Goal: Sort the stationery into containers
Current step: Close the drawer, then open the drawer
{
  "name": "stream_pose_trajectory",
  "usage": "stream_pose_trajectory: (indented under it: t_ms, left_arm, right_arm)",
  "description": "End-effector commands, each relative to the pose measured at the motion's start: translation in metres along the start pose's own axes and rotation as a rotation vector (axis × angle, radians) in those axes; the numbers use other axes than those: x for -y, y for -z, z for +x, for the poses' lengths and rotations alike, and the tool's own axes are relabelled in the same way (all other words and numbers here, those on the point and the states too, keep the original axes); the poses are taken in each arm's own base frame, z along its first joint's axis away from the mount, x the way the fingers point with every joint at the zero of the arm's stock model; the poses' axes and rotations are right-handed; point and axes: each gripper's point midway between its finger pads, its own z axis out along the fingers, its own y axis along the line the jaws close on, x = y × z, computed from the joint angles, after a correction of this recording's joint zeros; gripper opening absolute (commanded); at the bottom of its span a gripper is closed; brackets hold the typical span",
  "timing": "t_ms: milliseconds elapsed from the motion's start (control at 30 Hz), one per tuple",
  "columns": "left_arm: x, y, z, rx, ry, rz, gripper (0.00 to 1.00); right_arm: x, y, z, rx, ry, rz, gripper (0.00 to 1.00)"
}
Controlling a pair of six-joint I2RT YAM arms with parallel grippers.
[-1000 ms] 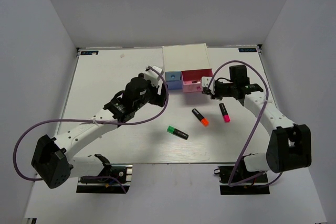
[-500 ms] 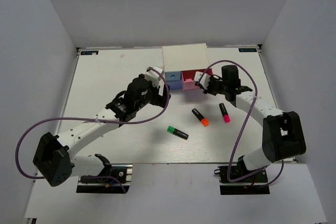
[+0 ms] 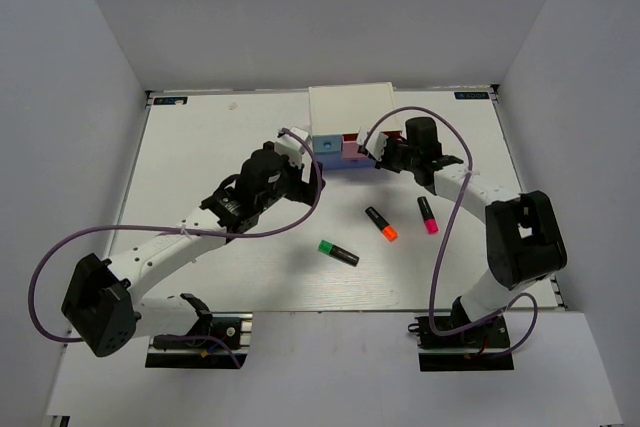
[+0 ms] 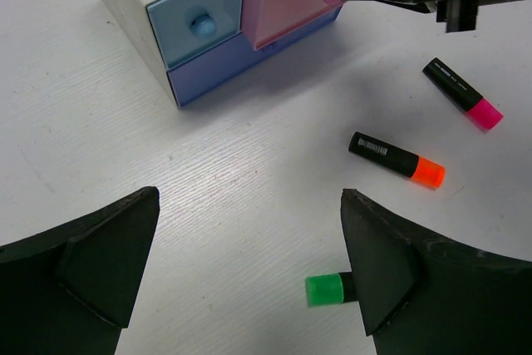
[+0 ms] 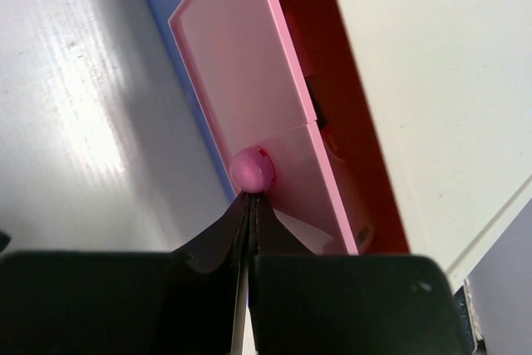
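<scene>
The stationery in view was three short black-bodied highlighters, lying apart on the white table [image 3: 200, 147] in front of the box. One had a green cap [image 3: 338, 252], one an orange cap [image 3: 381, 223] and one a pink-red cap [image 3: 428, 215]. The green one lay nearest the arm bases, and the pink-red one lay furthest to the right.

The small white desktop box [image 3: 352, 105] had three drawers. A light blue front [image 4: 199, 27] was flush with the box and a wider periwinkle-blue front [image 4: 224, 68] ran beneath. A pink front [image 5: 249, 106] stood partly pulled out, showing a dark red interior whose contents could not be made out. Three knobs showed, a light blue knob [image 4: 199, 25], a pink knob [image 5: 252, 170] and, partly, a periwinkle-blue knob.

The right gripper [image 5: 249, 201] had its fingers pressed together with only a sliver between them, and their tips touched the underside of the pink knob. The left gripper [image 4: 248, 205] hung spread wide over bare table near the box, holding nothing. In its wrist view the green cap sat just beside its right finger [image 4: 374, 255].
</scene>
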Motion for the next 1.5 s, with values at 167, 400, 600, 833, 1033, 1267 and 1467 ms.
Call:
stream_pose_trajectory:
  t_ms: [167,400,600,833,1033,1267,1467]
  left_arm:
    - [0.0,0.009,-0.016,0.062,0.017,0.0,1.0]
    - [0.0,0.009,-0.016,0.062,0.017,0.0,1.0]
    - [-0.002,0.009,-0.012,0.054,0.016,-0.01,1.0]
    - [-0.002,0.009,-0.012,0.054,0.016,-0.01,1.0]
    - [-0.001,0.016,-0.021,0.084,0.02,-0.005,1.0]
    - [-0.005,0.016,-0.024,0.096,0.013,-0.023,1.0]
    - [-0.004,0.018,-0.027,0.105,0.014,-0.021,1.0]
  right_arm:
    - [0.042,-0.015,-0.027,0.021,0.046,0.153,0.0]
    - [0.047,-0.017,-0.021,0.007,0.034,0.217,0.0]
    - [0.044,-0.018,-0.019,0.011,0.015,0.224,0.0]
    - [0.016,-0.011,-0.024,0.061,0.002,0.142,0.01]
    - [-0.034,0.007,-0.038,0.168,-0.02,0.003,0.28]
    - [-0.043,-0.015,-0.027,0.118,-0.295,0.04,0.48]
    - [-0.047,-0.036,-0.017,0.074,-0.625,0.127,0.54]
